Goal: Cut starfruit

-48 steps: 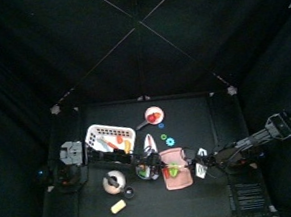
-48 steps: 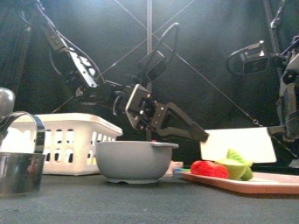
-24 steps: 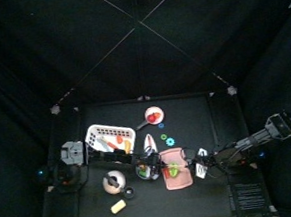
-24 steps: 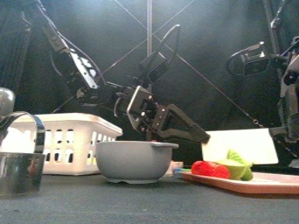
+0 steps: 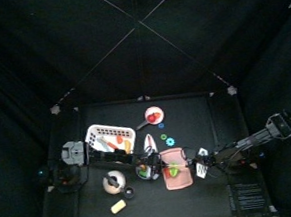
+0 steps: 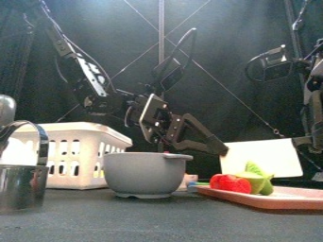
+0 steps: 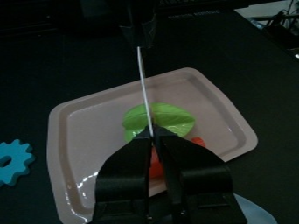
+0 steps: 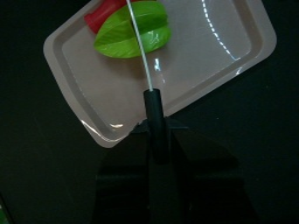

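Now both arms reach over the pink cutting board [image 7: 82, 131].
Right gripper holds a knife above the starfruit [image 8: 135, 37].

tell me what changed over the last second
The left gripper shifted slightly. The right gripper holds a knife, blade over the starfruit on the pink board.
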Motion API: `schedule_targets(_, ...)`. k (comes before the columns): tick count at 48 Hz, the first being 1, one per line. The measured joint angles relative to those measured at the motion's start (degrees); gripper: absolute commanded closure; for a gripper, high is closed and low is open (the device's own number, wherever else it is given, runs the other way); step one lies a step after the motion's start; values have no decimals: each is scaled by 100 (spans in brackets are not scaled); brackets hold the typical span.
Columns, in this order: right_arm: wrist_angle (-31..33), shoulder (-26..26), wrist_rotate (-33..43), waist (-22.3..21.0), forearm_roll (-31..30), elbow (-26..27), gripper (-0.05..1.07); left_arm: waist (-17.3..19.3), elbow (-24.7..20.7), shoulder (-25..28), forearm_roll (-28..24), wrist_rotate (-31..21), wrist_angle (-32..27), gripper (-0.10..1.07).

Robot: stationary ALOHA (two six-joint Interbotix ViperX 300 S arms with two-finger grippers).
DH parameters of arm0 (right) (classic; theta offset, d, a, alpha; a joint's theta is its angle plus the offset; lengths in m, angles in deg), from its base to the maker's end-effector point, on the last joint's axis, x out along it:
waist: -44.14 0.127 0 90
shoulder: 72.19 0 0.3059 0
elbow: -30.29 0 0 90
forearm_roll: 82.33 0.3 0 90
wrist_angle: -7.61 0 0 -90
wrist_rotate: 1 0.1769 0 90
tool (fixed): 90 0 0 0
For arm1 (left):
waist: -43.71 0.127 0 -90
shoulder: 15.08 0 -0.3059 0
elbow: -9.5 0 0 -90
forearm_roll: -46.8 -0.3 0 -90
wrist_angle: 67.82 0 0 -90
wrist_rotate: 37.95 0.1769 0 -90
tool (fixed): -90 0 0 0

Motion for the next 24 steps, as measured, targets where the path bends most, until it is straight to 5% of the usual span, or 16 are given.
schedule_targets(24,-158,-202,9,-9,-9,-35,62,-9,9,9,0,0,9,47)
